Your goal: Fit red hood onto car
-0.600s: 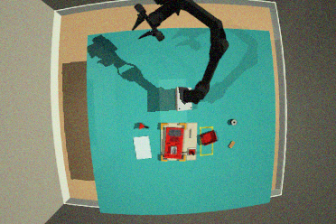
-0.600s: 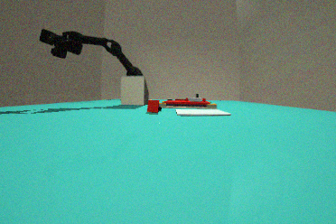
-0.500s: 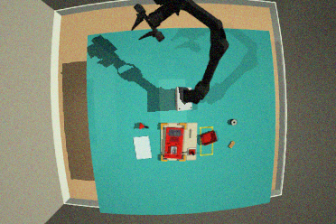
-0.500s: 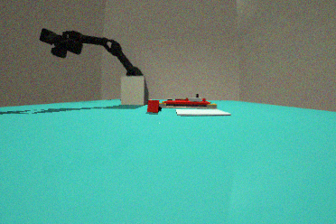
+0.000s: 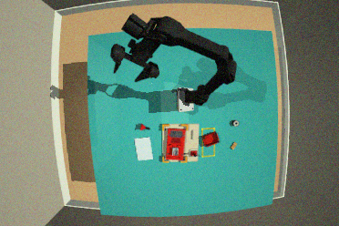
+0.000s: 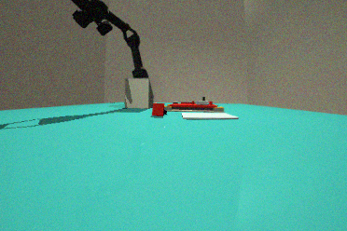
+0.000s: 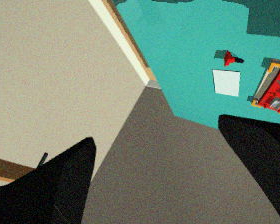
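Desk: we see its turquoise top [image 5: 219, 190] [image 6: 163, 180] [image 7: 181, 50] carrying the car parts and the robot's mount.
Arm: our black arm [image 5: 200, 44] [image 6: 135, 56] arches up from its pale mount [image 5: 186, 108] [image 6: 139, 93] and reaches out well apart from the car.
Claw: we have it released, its 2 fingers spread wide with nothing between them; the claw [image 5: 127, 76] [image 6: 93, 23] [image 7: 157, 132] hangs high in the air.
Jig: we find the cream jig [image 5: 195, 141] [image 7: 265, 82] with orange corner pieces, on the desk.
Chassis: our red chassis [image 5: 169, 146] [image 6: 187, 106] [image 7: 278, 90] sits in the jig, its deck uncovered.
White sheet: we see 1 flat sheet [image 5: 144, 148] [image 6: 210, 115] [image 7: 226, 83] beside the jig.
Hood: our red hood [image 5: 210, 138] lies off the car, just beside the jig, turned askew across a yellow outline [image 5: 208, 156].
Red-and-black piece: 1 small piece [image 5: 142, 127] [image 6: 159, 109] [image 7: 229, 58] lies near the sheet.
Small bits: beyond the hood we see 1 round grey part [image 5: 235, 123] and 1 tan bit [image 5: 233, 145], apart from each other.
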Controlling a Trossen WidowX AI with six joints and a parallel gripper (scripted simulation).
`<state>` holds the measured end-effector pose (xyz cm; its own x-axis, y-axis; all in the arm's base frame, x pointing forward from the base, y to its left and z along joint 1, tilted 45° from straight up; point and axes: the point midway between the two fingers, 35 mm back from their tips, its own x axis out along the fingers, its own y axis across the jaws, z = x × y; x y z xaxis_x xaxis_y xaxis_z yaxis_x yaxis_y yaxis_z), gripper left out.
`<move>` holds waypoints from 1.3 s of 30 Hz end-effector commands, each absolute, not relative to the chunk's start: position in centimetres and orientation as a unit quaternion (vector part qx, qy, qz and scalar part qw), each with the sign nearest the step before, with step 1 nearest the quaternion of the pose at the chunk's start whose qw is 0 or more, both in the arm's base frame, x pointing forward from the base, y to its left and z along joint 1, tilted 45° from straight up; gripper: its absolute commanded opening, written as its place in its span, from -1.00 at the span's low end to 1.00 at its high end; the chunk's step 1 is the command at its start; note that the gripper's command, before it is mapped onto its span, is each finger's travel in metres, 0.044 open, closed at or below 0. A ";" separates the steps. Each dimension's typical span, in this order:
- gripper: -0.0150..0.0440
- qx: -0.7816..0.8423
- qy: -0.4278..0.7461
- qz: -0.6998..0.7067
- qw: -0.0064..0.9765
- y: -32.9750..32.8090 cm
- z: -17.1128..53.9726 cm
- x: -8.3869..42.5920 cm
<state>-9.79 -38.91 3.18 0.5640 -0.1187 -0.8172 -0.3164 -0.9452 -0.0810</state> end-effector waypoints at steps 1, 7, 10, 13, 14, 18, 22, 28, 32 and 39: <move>1.00 -0.881 0.073 0.462 0.075 -38.8 3.8 -5.3; 1.00 -0.889 -0.031 0.457 0.001 -37.8 5.5 4.2; 1.00 -0.888 -0.086 0.449 -0.037 -36.3 6.4 8.9; 1.00 -0.884 -0.143 0.439 -0.074 -34.1 7.2 13.4; 1.00 -0.881 -0.162 0.435 -0.088 -33.3 7.5 14.9; 1.00 -0.867 -0.239 0.415 -0.138 -29.2 8.5 20.2; 1.00 -0.845 -0.315 0.390 -0.186 -24.3 9.5 24.6; 1.00 -0.796 -0.425 0.345 -0.258 -16.0 10.7 29.0; 1.00 -0.756 -0.494 0.308 -0.300 -10.0 11.4 30.5; 1.00 -0.679 -0.605 0.227 -0.348 0.6 12.8 30.4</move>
<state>31.12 -3.67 12.38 0.2369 0.6232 -0.7453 0.9715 -0.1482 0.1848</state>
